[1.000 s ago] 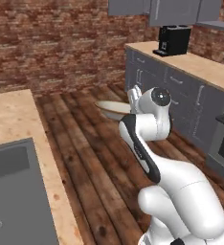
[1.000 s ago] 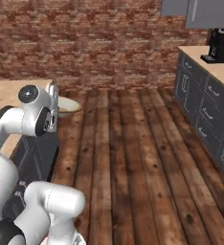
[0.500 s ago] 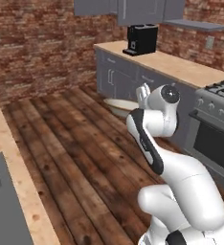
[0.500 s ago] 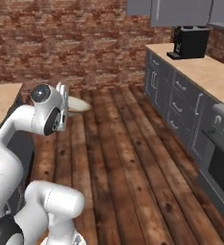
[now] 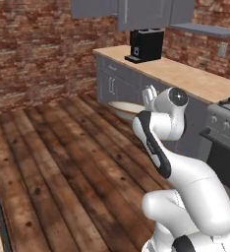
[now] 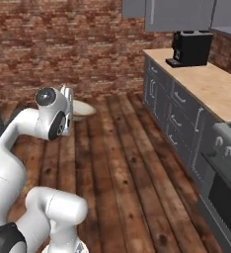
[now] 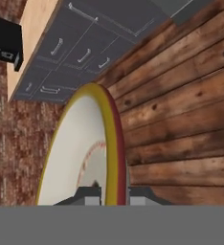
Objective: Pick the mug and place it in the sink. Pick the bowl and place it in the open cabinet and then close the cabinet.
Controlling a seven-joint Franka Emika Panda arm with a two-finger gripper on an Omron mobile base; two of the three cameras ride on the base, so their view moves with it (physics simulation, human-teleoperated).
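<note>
I see the gripper clenched on the bowl's rim, held above the wooden floor near the base cabinets.

bowl: one, cream with a tan rim
coffee machine: one, black, on the counter
counters: two, tan tops
stove: one, with three knobs that can be made out in the left base view
wall cabinet doors: several grey ones, exact count cannot be told
robot arm: one
</note>
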